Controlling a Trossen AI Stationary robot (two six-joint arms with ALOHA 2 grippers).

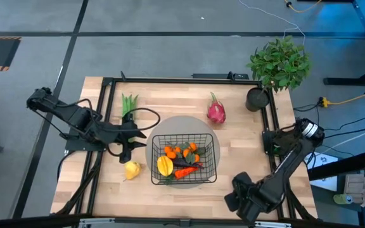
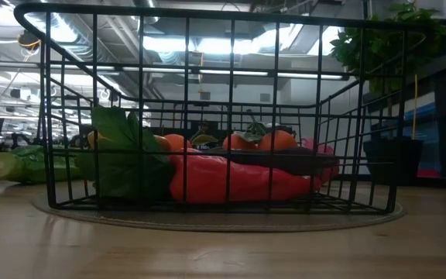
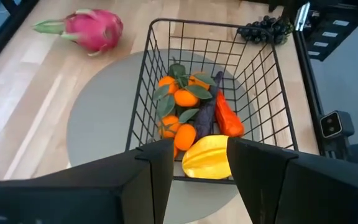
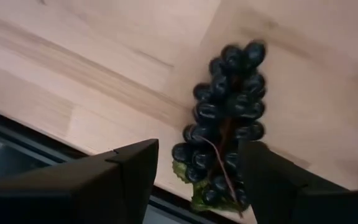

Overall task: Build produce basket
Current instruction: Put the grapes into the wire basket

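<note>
The black wire basket (image 1: pixel 182 158) stands on a round grey mat, holding small oranges (image 3: pixel 185 96), a yellow fruit (image 3: pixel 207 158), a dark eggplant (image 3: pixel 205 112) and a red-orange carrot (image 3: pixel 229 119). My left gripper (image 1: pixel 134 140) hovers open just left of the basket, nothing between its fingers (image 3: pixel 160 168). Dark grapes (image 4: pixel 225 124) lie near the table's front right edge. My right gripper (image 4: pixel 197 180) points down above them, open, a finger on either side of their stem end; I see no touch. A dragon fruit (image 1: pixel 216 111), green stalks (image 1: pixel 128 103) and another yellow fruit (image 1: pixel 132 170) lie on the table.
A potted leafy plant (image 1: pixel 277 63) stands at the far right corner, its black pot (image 1: pixel 256 99) beside the table's black frame rail (image 1: pixel 182 80). Bare wood lies between the basket and the right arm (image 1: pixel 284 164).
</note>
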